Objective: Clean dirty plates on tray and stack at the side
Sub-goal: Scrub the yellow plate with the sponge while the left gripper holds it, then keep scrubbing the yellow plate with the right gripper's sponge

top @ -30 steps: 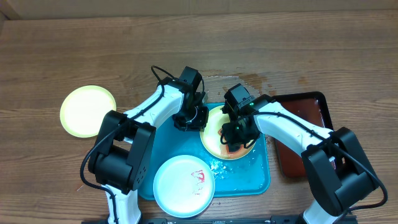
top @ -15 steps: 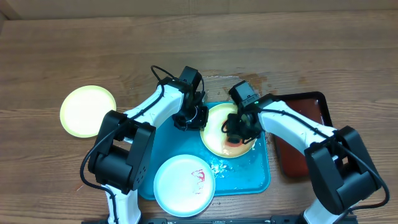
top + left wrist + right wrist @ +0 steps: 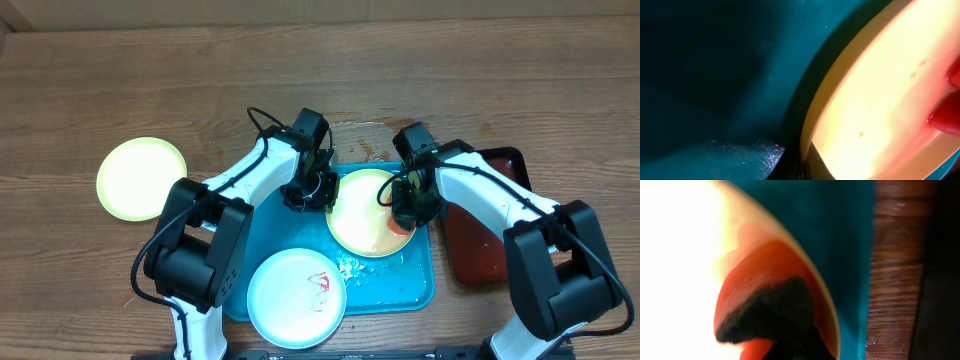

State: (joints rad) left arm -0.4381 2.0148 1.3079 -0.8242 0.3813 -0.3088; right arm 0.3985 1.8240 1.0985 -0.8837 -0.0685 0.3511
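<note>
A yellow-green rimmed plate (image 3: 362, 215) lies on the turquoise tray (image 3: 270, 235), at its far right. My left gripper (image 3: 312, 190) is shut on the plate's left rim; in the left wrist view its dark fingers (image 3: 790, 167) pinch that rim (image 3: 825, 95). My right gripper (image 3: 405, 205) is shut on a red sponge (image 3: 400, 226) pressed on the plate's right edge. The sponge (image 3: 765, 290) fills the lower middle of the right wrist view, over the plate (image 3: 675, 255). A pale blue-white plate (image 3: 296, 298) with a red smear sits at the tray's front. Another yellow-green plate (image 3: 141, 178) rests on the table, far left.
A dark red-brown tray (image 3: 490, 215) lies right of the turquoise tray, under my right arm. Wet foam specks (image 3: 350, 266) dot the turquoise tray between the two plates. A wet patch (image 3: 385, 130) marks the wood behind the tray.
My right gripper has dragged the sponge rightwards across the plate to its right edge. The plate has slid slightly to the right. The left gripper keeps its hold on the rim.
</note>
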